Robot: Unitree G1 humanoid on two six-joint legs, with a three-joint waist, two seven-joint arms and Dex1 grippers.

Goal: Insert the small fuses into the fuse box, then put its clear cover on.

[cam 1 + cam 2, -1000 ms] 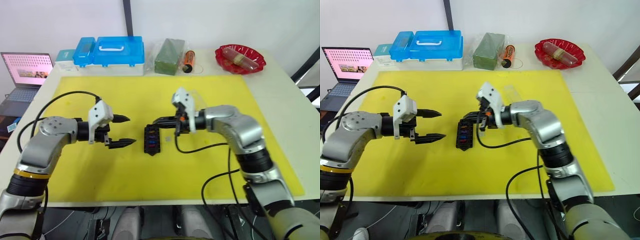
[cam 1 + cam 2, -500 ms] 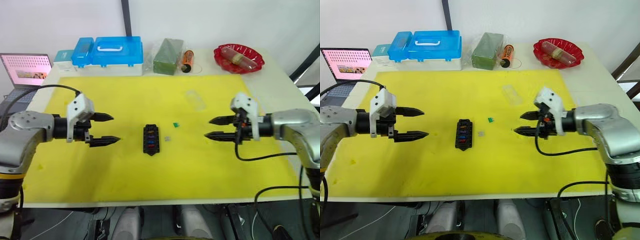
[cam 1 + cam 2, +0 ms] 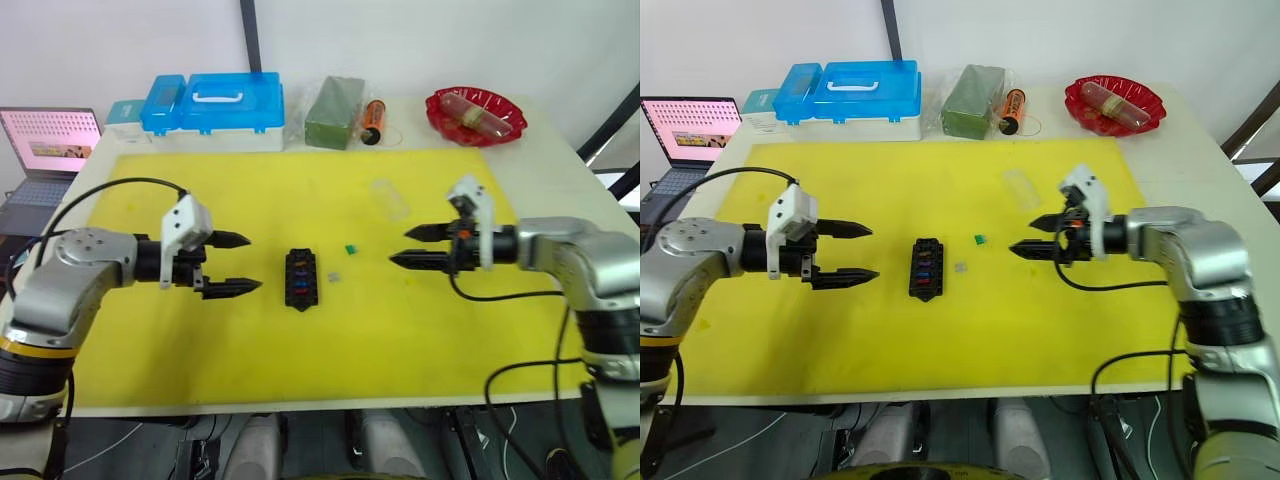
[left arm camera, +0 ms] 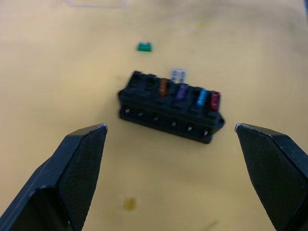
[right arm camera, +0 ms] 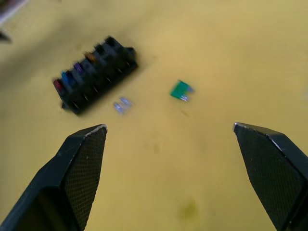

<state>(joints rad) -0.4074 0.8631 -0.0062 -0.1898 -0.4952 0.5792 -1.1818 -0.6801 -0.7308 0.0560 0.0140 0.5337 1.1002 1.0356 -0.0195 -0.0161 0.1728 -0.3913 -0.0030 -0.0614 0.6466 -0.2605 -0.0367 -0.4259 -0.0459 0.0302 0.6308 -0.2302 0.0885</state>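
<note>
I bring both arms back toward the fuse box (image 3: 301, 279) at mid-mat: left gripper (image 3: 243, 263) and right gripper (image 3: 408, 246) spread wide, empty (green fuse (image 3: 351, 249) and grey fuse (image 3: 334, 277) remain loose beside it).

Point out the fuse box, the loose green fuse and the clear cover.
fuse box (image 3: 301, 279), left eye view, middle of its slotted top.
green fuse (image 5: 181, 90), right wrist view, its green body.
clear cover (image 3: 1020, 188), right eye view, its flat top.
</note>
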